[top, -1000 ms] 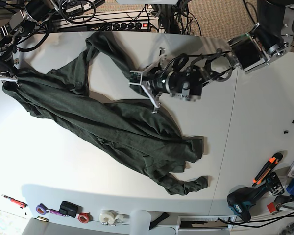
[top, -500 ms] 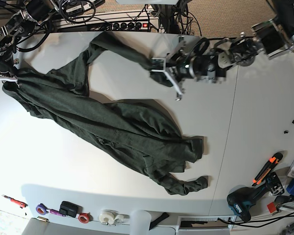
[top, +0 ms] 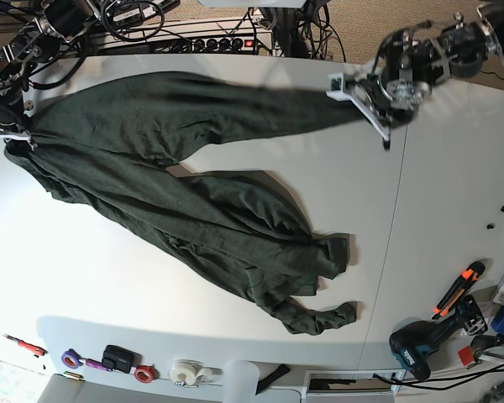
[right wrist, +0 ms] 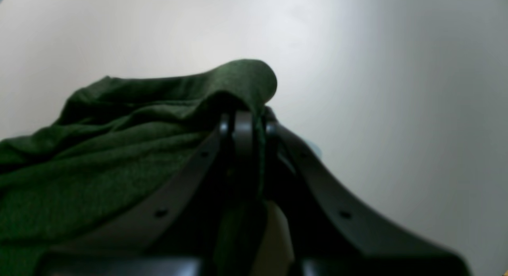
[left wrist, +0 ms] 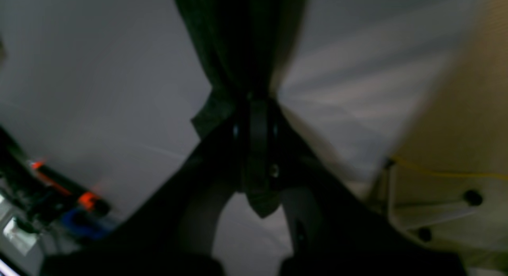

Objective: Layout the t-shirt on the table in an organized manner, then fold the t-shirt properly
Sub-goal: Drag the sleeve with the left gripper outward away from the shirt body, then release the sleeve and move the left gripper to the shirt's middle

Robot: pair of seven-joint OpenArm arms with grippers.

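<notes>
Dark green t-shirt [top: 193,201] stretched and rumpled diagonally, on white table [top: 454,210]

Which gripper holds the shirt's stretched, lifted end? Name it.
The left gripper, at the base view's upper right: it pulls the t-shirt taut across the table; the right gripper holds a corner up.

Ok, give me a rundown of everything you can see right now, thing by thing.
t-shirt: one, dark green, stretched across the far side of the table and bunched toward the near middle.
table: one, white, under everything.
power strip: one, black with a red switch, beyond the far edge.
cordless drill: one, teal and black, near right corner.
orange-handled tool: one, orange and black, right edge.
tape rolls: a few, white, red, purple, near edge.
right gripper: shut on the shirt, far left corner.
left gripper: shut on the shirt, far right.
</notes>
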